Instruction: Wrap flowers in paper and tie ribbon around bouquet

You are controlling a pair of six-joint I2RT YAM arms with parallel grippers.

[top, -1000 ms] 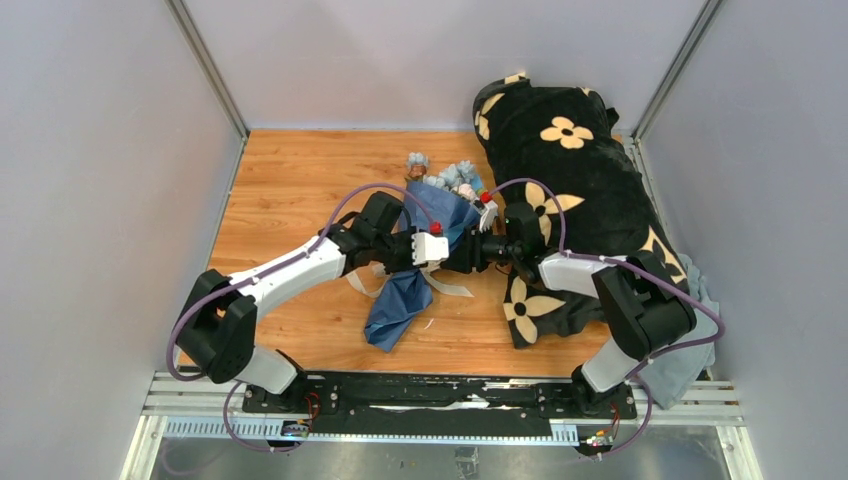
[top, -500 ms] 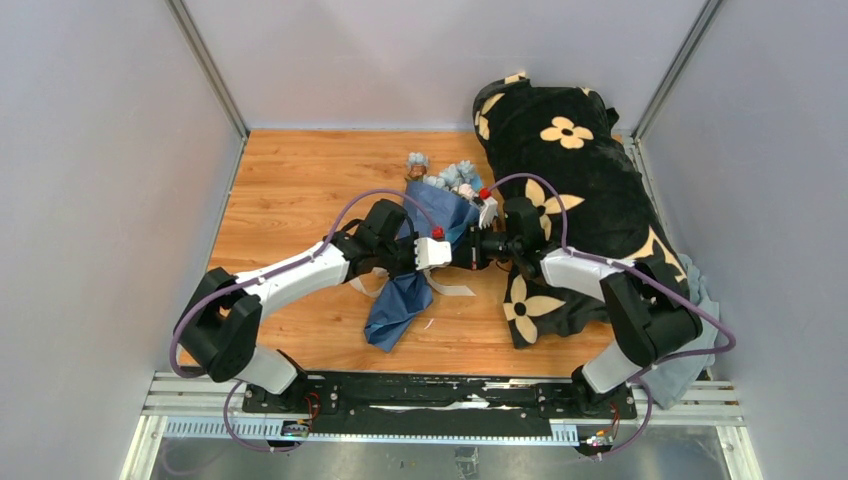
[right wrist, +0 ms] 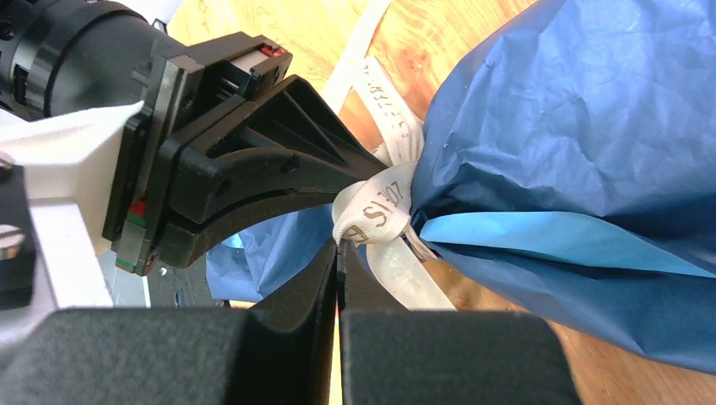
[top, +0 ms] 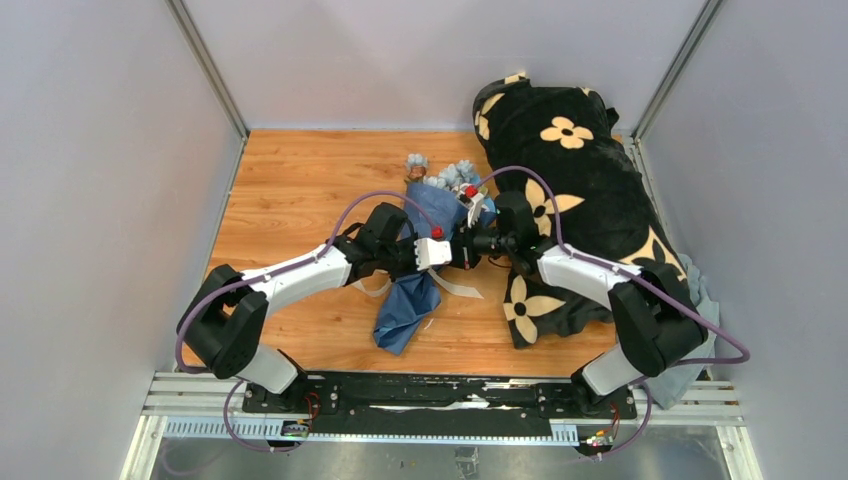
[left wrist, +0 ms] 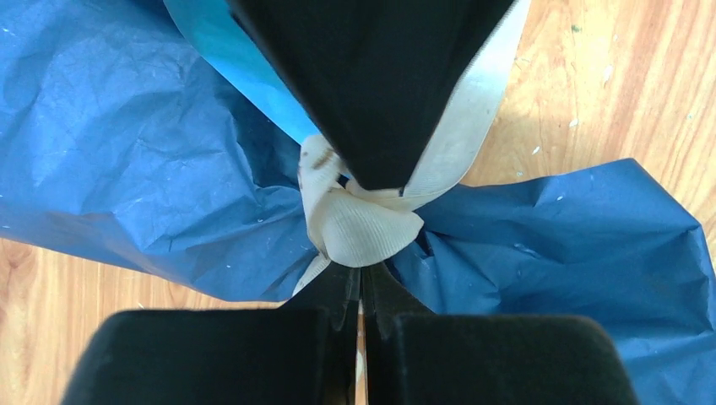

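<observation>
Two tools meeting at ribbon (left wrist: 363, 228) knot, left tool (left wrist: 361, 291) and right tool (right wrist: 338, 266) both clenched on it, "107" printed on ribbon

left gripper (left wrist: 361, 272): fingers stood apart a second ago, now pressed together, tips against the ribbon (left wrist: 363, 226) knot
right gripper (right wrist: 336, 253): fingers likewise drawn together; it has crept left and further up the table, closer to the left one
right elbow (top: 655, 335): swung outward and nearer the base rail
bouquet (top: 435, 210): lower paper (top: 402, 318) tail slid slightly to the right
</observation>
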